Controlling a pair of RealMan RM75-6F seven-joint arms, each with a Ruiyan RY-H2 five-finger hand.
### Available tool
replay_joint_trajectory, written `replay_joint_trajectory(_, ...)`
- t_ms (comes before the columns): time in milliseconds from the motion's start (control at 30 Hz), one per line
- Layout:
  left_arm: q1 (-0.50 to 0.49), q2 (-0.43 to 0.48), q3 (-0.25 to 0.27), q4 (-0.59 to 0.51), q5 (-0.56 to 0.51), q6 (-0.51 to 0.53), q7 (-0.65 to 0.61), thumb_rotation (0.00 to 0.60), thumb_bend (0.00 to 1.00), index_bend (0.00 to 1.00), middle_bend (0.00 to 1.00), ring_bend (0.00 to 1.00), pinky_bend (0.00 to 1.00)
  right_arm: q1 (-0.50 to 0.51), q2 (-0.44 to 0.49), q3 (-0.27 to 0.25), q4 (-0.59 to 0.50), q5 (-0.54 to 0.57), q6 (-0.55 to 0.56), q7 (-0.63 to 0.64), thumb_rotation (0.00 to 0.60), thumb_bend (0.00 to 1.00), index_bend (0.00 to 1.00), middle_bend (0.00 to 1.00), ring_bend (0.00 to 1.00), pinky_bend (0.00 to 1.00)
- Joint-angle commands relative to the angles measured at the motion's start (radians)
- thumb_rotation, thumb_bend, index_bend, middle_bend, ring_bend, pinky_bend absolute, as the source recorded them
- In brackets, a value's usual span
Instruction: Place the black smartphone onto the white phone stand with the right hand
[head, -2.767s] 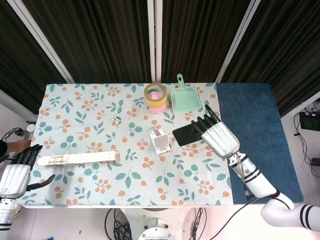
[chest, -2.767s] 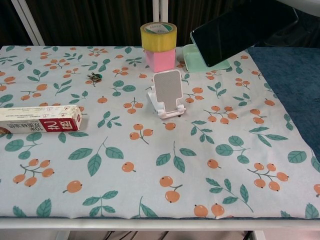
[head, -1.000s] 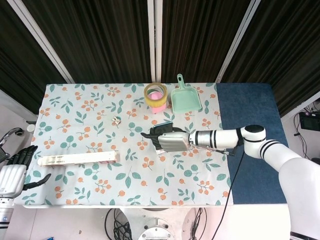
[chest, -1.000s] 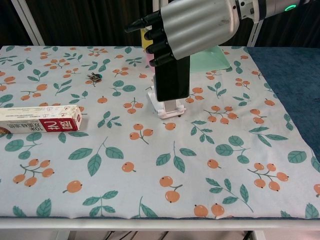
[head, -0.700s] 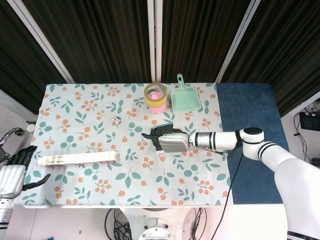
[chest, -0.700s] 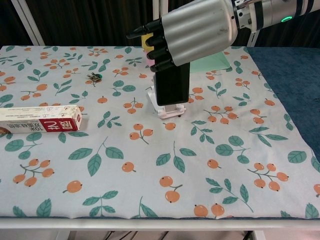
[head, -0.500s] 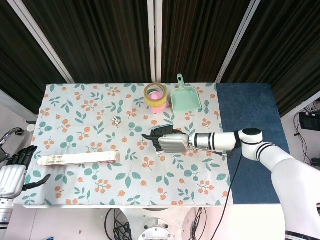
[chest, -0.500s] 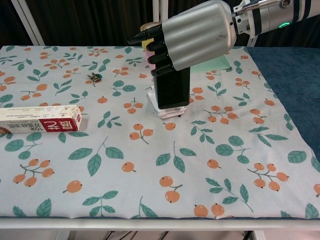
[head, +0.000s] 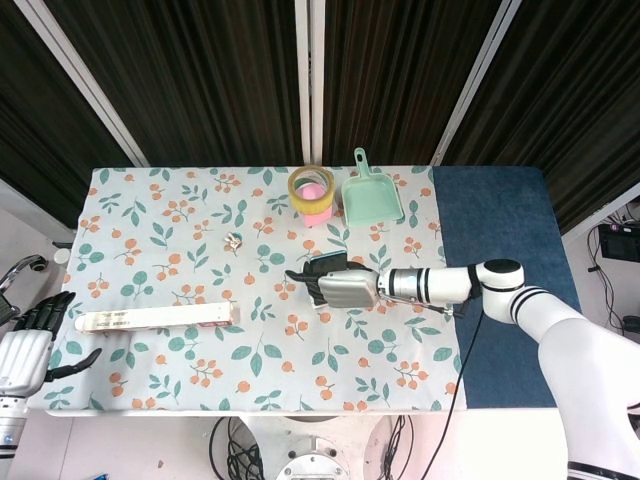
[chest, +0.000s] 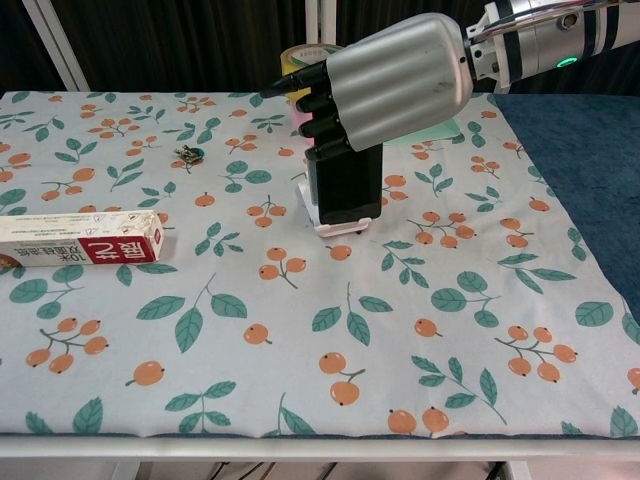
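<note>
A: Where is the phone (chest: 345, 186)?

B: Upright against the stand (chest: 335, 227), whose white foot shows just below it. The right hand (chest: 385, 85) grasps its upper part, fingers (chest: 318, 127) across its front face. From the chest view the bottom edge looks to be at the stand's lip, but I cannot tell whether it sits fully in.

A: So which step is this?

B: I judge it the seating itself, nearly done. What the next move calls for is letting the phone lean back on the stand's plate, then loosening the fingers gently and lifting the hand straight away, so the light stand does not tip or slide.

A: And the other hand?

B: The left hand (head: 28, 345) hangs off the table's near corner, far from the stand, fingers spread and holding nothing.

A: What else is around the stand?

B: Behind it, a roll of yellow tape (head: 311, 184) on a pink block (head: 319, 212), with a green dustpan (head: 372, 196) beside them. Far to the stand's left lies a long box (chest: 80, 238). A leaf-and-berry tablecloth (chest: 300, 350) covers the table, with a bare blue strip (chest: 580, 190) to the stand's right and dark curtains (head: 200, 80) behind.
</note>
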Motion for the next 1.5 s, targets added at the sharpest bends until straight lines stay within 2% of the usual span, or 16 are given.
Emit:
replay_joint_trajectory(33, -0.001, -0.001, 0.000, 0.001, 0.000, -0.002, -0.001, 0.180, 0.13, 0.04, 0.08, 0.09, 0.19, 0.002, -0.003, -0.001, 0.003, 0.002, 0.000, 0.002, 0.600, 0.38, 0.55, 0.32, 0.32, 0.00)
replay_joint_trajectory(1067, 0.003, -0.002, 0.002, 0.018, -0.006, -0.007, -0.017, 0.180, 0.13, 0.04, 0.08, 0.09, 0.19, 0.025, -0.038, -0.021, 0.029, 0.030, -0.006, 0.013, 0.600, 0.38, 0.54, 0.30, 0.29, 0.00)
replay_joint_trajectory(1267, 0.001, -0.003, 0.002, 0.018, -0.005, -0.010, -0.017, 0.181, 0.13, 0.04, 0.08, 0.09, 0.19, 0.027, -0.040, -0.024, 0.025, 0.039, -0.018, 0.015, 0.600, 0.37, 0.51, 0.27, 0.25, 0.00)
replay_joint_trajectory(1367, 0.001, -0.002, 0.002, 0.018, -0.007, -0.012, -0.017, 0.182, 0.13, 0.04, 0.08, 0.09, 0.19, 0.029, -0.040, -0.027, 0.023, 0.043, -0.031, 0.014, 0.600, 0.36, 0.45, 0.23, 0.19, 0.00)
replay_joint_trajectory(1433, 0.001, -0.002, 0.001, 0.018, -0.008, -0.013, -0.017, 0.181, 0.13, 0.04, 0.08, 0.09, 0.19, 0.029, -0.040, -0.028, 0.022, 0.046, -0.042, 0.009, 0.600, 0.35, 0.33, 0.19, 0.13, 0.00)
replay_joint_trajectory(1467, 0.001, -0.002, 0.001, 0.018, -0.008, -0.013, -0.018, 0.180, 0.13, 0.04, 0.08, 0.09, 0.19, 0.028, -0.039, -0.028, 0.021, 0.049, -0.047, 0.006, 0.600, 0.34, 0.23, 0.15, 0.08, 0.00)
replay_joint_trajectory(1500, 0.001, -0.002, 0.001, 0.019, -0.008, -0.013, -0.018, 0.179, 0.13, 0.04, 0.08, 0.09, 0.19, 0.027, -0.038, -0.027, 0.017, 0.054, -0.056, 0.001, 0.600, 0.33, 0.17, 0.13, 0.06, 0.00)
